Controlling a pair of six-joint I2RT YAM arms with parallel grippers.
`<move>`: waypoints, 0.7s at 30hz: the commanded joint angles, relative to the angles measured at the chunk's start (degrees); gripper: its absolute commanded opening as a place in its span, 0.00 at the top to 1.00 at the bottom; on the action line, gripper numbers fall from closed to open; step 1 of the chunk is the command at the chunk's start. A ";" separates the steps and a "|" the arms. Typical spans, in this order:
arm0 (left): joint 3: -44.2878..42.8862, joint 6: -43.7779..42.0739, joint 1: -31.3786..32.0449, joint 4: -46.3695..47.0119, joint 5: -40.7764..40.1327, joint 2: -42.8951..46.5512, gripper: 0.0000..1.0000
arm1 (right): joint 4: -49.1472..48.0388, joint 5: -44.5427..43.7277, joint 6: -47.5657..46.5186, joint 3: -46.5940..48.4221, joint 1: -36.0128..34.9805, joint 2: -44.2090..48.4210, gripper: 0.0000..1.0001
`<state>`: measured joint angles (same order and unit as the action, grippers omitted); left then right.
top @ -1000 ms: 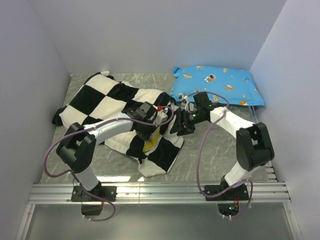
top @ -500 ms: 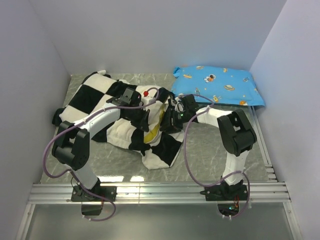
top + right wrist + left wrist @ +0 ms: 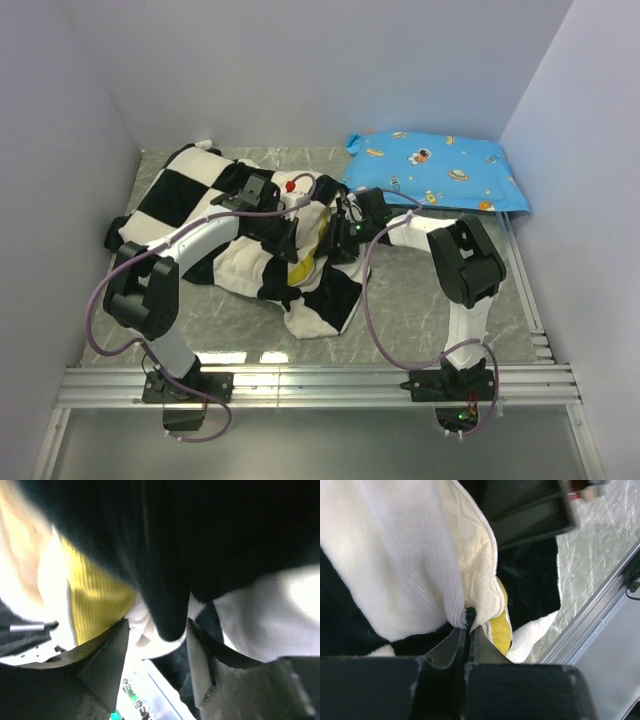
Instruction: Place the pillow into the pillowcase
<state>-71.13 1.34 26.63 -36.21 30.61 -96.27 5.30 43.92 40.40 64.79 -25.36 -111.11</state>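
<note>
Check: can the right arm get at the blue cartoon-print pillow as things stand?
Probably yes. The blue cartoon-print pillow lies bare just behind the right gripper, nothing between them, though its jaws straddle a fold of the pillowcase.

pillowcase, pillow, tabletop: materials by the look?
pillowcase: plush fleece or terry, going by the fuzzy matte pile.
pillow: quilted cream cloth, matte, with stitched dimples.
tabletop: grey veined marble look, faint sheen; stone or printed laminate, cannot tell.
</note>
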 commanded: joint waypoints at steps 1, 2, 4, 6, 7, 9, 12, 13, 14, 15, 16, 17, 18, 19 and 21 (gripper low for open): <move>-1.46 1.20 -0.44 2.90 4.46 0.56 1.00 | 1.02 -3.13 0.03 4.89 -1.70 -3.76 0.45; -1.73 1.64 -0.96 2.81 4.81 0.82 1.00 | 1.90 -3.92 -0.41 5.51 -1.88 -4.29 0.47; -1.90 2.08 -1.58 2.98 5.95 0.91 1.00 | 2.52 -5.15 -0.76 6.22 -2.23 -5.60 0.50; -2.34 2.35 -2.37 2.90 6.65 0.64 1.00 | 3.22 -5.95 -1.29 6.48 -2.14 -6.22 0.60; -2.43 2.52 -2.64 2.98 7.09 0.47 1.00 | 3.49 -5.87 -1.64 6.40 -2.06 -6.75 0.65; -2.78 2.96 -3.34 2.90 7.01 -0.23 1.00 | 4.54 -4.46 -2.95 6.31 -1.44 -6.58 0.89; -2.78 4.10 -4.92 3.94 6.04 -1.11 1.00 | 7.88 -1.83 -6.29 4.73 0.84 -3.25 1.00; -2.52 4.37 -5.36 4.47 5.78 -1.37 1.00 | 9.19 -0.78 -7.43 3.42 1.54 -0.28 1.00; -2.34 5.15 -5.62 4.83 5.17 -1.90 1.00 | 9.64 0.54 -9.18 2.54 2.68 1.58 1.00; -2.17 5.77 -5.63 5.53 3.16 -2.17 1.00 | 9.73 3.34 -10.16 1.75 3.12 3.43 1.00; -1.91 6.47 -5.63 7.62 3.05 -2.43 1.00 | 9.99 4.84 -11.13 0.78 3.30 7.10 1.00; -1.47 7.87 -5.37 8.60 2.96 -2.87 1.00 | 9.82 6.34 -12.88 0.42 3.39 8.96 1.00; -1.29 8.58 -4.93 9.91 1.92 -3.22 1.00 | 9.29 10.01 -13.33 0.07 3.22 10.72 1.00; -1.29 9.20 -4.49 11.75 1.73 -3.83 1.00 | 6.68 12.13 -12.98 -0.63 3.22 13.44 1.00; -2.16 11.91 -2.82 13.87 0.42 -6.12 1.00 | 2.28 16.78 -8.52 -1.42 2.78 15.30 1.00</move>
<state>-71.40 9.34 22.57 -30.46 34.61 -100.07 13.28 50.15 31.44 64.03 -21.96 -102.13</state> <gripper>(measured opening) 0.030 0.012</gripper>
